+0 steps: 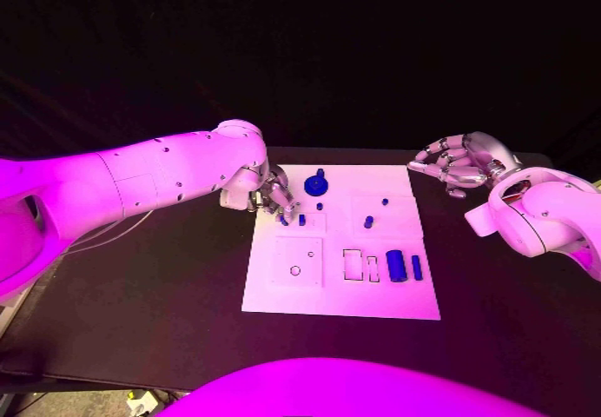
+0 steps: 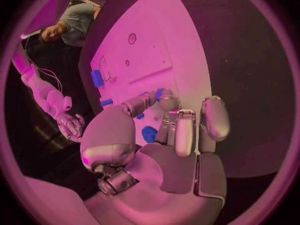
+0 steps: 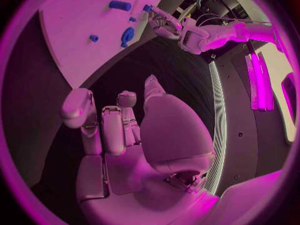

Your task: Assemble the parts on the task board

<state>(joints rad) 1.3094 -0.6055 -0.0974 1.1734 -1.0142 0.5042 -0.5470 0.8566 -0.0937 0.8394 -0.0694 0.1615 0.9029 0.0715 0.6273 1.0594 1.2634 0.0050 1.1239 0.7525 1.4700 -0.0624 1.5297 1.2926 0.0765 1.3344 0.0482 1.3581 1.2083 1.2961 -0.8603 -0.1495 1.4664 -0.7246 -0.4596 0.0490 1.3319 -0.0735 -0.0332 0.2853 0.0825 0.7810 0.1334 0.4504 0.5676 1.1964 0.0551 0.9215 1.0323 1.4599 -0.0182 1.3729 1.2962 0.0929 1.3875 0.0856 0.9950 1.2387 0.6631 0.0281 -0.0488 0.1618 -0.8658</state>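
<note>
While the left robot hand [image 1: 266, 195] is pinching a small blue part [image 1: 284, 220] at the task board [image 1: 338, 295], you're seeing the right robot hand [image 1: 461, 163] hovering empty, fingers loosely curled apart.

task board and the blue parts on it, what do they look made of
White flat task board: probably rigid plastic or painted plate, matte, with clean-cut recesses. Small blue parts, e.g. the blue cylinder: likely plastic, uniform colour, smooth. Neither is certain.

A black table [image 1: 150, 295] stands before a dark backdrop [image 1: 300, 61], under coloured light.
</note>
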